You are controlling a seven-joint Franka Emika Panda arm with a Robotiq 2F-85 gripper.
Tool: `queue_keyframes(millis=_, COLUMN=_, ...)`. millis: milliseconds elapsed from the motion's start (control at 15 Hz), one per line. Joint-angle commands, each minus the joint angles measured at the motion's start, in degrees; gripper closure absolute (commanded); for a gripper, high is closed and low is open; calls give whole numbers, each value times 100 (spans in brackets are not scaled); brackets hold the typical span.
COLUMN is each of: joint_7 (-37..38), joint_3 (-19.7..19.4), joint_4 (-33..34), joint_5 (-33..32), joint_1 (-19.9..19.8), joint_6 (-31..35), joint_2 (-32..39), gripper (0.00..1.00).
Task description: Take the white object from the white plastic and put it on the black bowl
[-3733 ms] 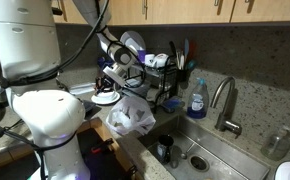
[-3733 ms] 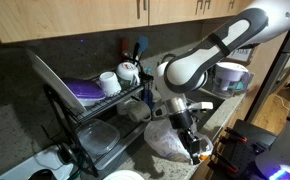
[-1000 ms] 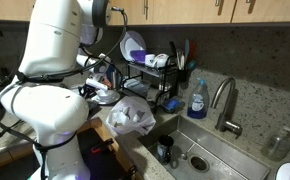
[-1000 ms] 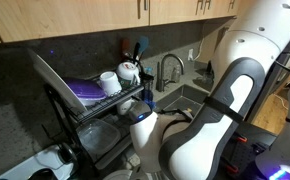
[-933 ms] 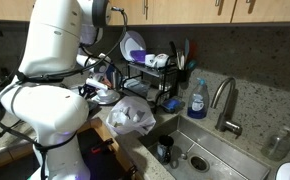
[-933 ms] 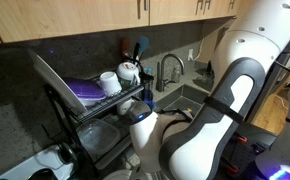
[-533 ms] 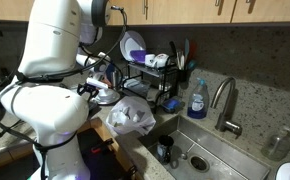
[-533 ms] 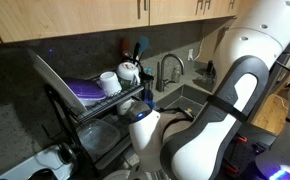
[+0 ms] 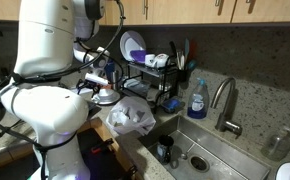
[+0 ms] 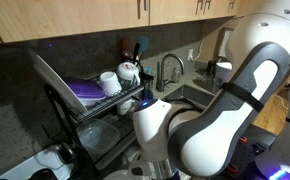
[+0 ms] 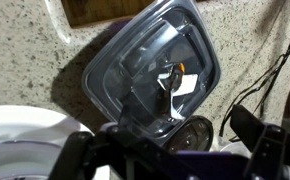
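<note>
Hangs over a speckled counter (image 11: 45, 60), with the gripper (image 11: 175, 152) only a dark blur along the bottom of the wrist view. Has the jaws wide open, holding nothing. Looks down, just ahead of the jaws, onto a clear tub (image 11: 135, 75), turned corner-on and resting on that counter. Catches inside the tub a small shiny piece with an orange fleck (image 11: 175, 78), too small to name. Meets a white dish (image 11: 20, 140) to one side of the jaws, close by the tub's near corner; touching or apart, cannot tell. Finds dark cables (image 11: 275, 60) on the opposite side.

In an exterior view, hides most of the wrist behind the white arm (image 9: 45, 110). Places the white plastic bag (image 9: 132, 117) crumpled on the counter, beside and lower than the jaws, toward the sink (image 9: 225, 160). Cannot pick out the white object in any view, nor tell whether in the bag, though it is not between the jaws. Puts the dish rack (image 9: 150, 68) past the jaws, with an upright plate and cups, then a blue soap bottle (image 9: 196, 98) and a tap (image 9: 223, 100) farther off on the same side. In an exterior view, sets a purple plate (image 10: 88, 92) and a white mug (image 10: 110, 82) on the rack's upper shelf, beyond the bulk of the arm.
</note>
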Motion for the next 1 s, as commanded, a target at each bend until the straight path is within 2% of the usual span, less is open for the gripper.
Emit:
queue_keyframes(millis=0, joint_7=525, joint_3=35, joint_4=-481, joint_5=166, joint_1=-110, joint_6=207, joint_2=-613, gripper=0)
queue_keyframes(millis=333, joint_7=978, joint_3=0, joint_4=-855, joint_5=558, joint_1=-197, joint_6=209, joint_2=-1131, gripper=0)
queue_keyframes(millis=733, joint_7=1149, joint_3=-166, joint_4=-1293, joint_5=932, joint_1=-154, joint_6=87, joint_2=-1641, gripper=0)
queue_keyframes(millis=800, joint_7=978, joint_3=-191, joint_4=-1017, joint_5=825, joint_1=-122, joint_6=79, joint_2=-1282, gripper=0)
queue_keyframes(millis=933, joint_7=981, joint_3=-226, joint_4=-1126, joint_5=830, joint_1=-111, joint_6=79, joint_2=-1391, gripper=0)
